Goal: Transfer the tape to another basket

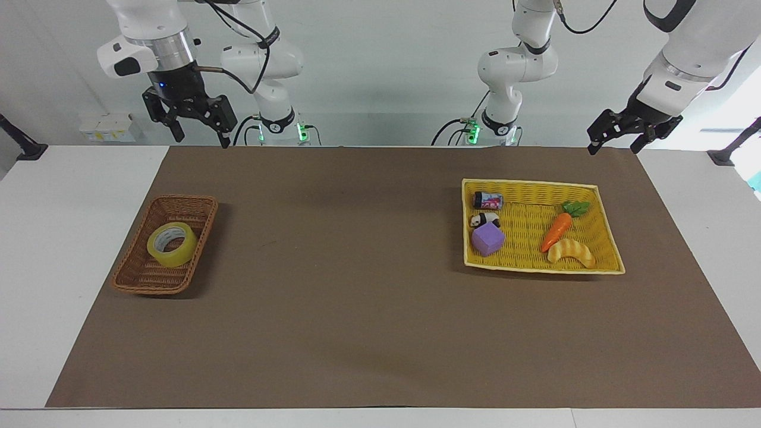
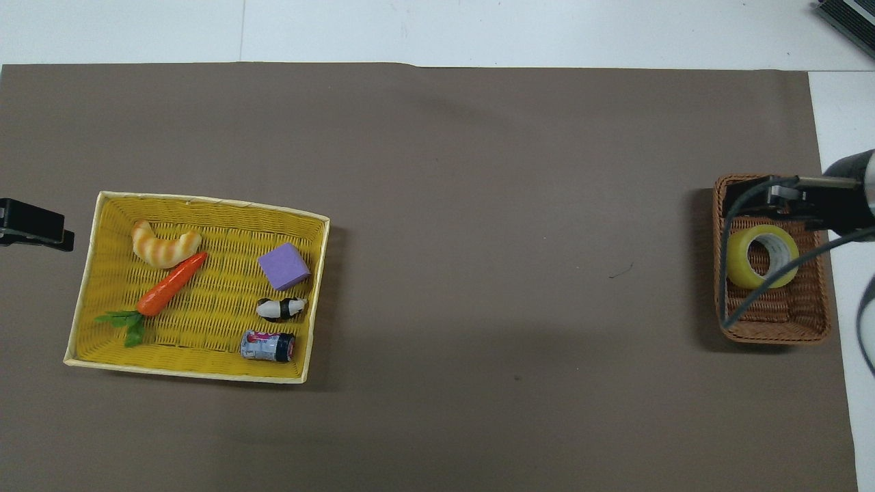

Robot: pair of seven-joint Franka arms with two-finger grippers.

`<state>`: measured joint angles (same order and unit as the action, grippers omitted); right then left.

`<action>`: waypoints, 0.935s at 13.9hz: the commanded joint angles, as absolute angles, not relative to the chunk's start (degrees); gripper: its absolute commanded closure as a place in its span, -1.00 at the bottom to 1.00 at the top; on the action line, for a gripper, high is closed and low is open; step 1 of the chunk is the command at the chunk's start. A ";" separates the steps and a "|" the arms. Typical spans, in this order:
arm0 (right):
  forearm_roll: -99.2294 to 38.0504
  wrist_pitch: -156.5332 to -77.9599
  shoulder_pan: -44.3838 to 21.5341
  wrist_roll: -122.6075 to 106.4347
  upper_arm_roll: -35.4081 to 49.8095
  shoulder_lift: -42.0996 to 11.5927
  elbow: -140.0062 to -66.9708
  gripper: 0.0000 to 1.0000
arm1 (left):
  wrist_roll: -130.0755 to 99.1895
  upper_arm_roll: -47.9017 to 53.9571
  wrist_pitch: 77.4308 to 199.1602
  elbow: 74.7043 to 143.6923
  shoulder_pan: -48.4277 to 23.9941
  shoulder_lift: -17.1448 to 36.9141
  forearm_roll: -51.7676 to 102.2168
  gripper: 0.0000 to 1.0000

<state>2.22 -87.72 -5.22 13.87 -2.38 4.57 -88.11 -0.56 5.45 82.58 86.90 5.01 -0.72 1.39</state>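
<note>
- Facing view, read from its left edge across: the right gripper (image 1: 199,128) hangs high over the table edge by the robots, jaws spread and holding nothing.
- At about 7 o'clock from it sits the basket (image 1: 128,279), brown wicker, at the right arm's end of the table.
- The tape (image 1: 172,244) lies inside the basket, tilted, core facing up, and nothing touches it.
- The brown mat (image 1: 333,285) between the two baskets carries nothing.
- The yellow tray (image 1: 606,238) sits at the left arm's end; it holds a can (image 1: 488,200), a panda toy (image 1: 484,220), a purple cube (image 1: 488,240), a carrot (image 1: 557,230) and a croissant (image 1: 571,252).
- At about 1 o'clock from the tray, the left gripper (image 1: 615,142) waits in the air over the mat's corner, jaws apart and empty.
- Judged from this layout, the move looks done: the tape rests in the wicker basket and both grippers are clear of it.
- What seems left is only for the right arm to settle at rest; no further handling of the tape looks needed.
</note>
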 commanded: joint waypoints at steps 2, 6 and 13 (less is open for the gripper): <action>2.55 -87.36 -4.31 15.20 -1.85 7.90 -92.10 -1.00 | -0.09 5.89 81.91 87.19 5.80 -1.49 0.97 -1.00; -0.95 -85.26 -3.34 14.33 -3.07 7.82 -91.15 -1.00 | -0.09 5.89 81.91 87.19 5.80 -1.49 0.97 -1.00; -1.14 -86.31 -3.34 12.30 -2.99 8.61 -93.87 -1.00 | -0.09 5.89 81.91 87.19 5.80 -1.49 0.97 -1.00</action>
